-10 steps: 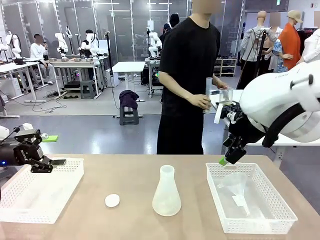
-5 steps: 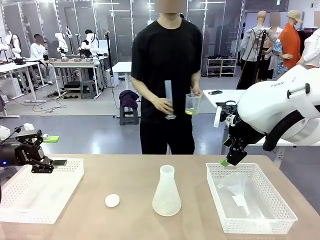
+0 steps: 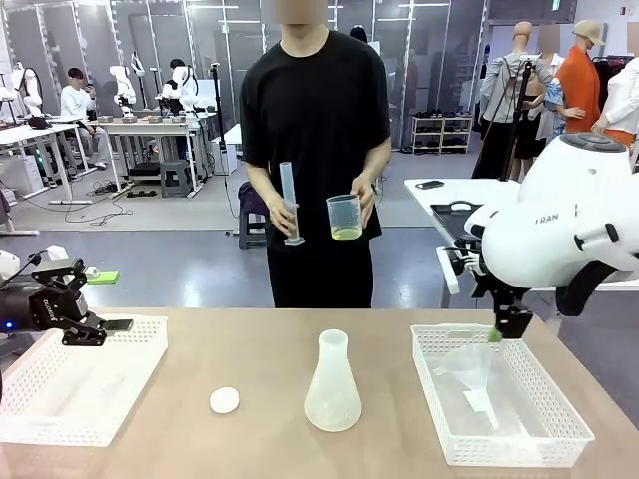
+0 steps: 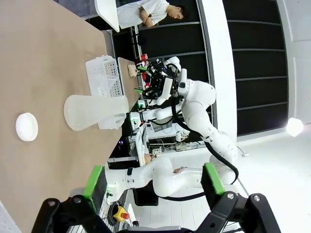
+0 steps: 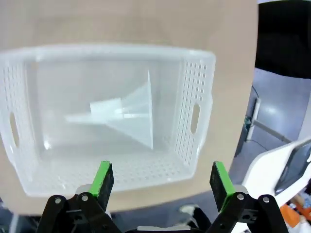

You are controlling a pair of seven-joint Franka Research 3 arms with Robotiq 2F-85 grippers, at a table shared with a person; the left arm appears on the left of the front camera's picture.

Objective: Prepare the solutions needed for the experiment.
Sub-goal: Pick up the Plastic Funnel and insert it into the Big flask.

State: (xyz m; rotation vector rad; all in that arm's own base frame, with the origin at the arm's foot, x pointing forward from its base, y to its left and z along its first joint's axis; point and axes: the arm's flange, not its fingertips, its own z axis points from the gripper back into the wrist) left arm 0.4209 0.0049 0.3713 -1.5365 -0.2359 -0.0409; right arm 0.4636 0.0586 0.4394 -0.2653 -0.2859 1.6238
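Low in the frame, the flask stands empty at table centre, with a white disc just to its left. At mid-left the left gripper hangs by the far rim of the left basket, jaws spread wide and holding nothing, just where it was a second ago. The right gripper has swung rightward along the far rim of the right basket. It now hovers above the funnel lying inside, fully spread and empty too.

Farther back comes the big change: the person has walked in from the right and now faces the table at centre, carrying a cylinder and a beaker. So the liquid is arriving, and my guess is the funnel goes into the flask next.

The solution sits in the beaker's bottom, upper centre of frame, as a shallow, pale yellow, see-through layer.
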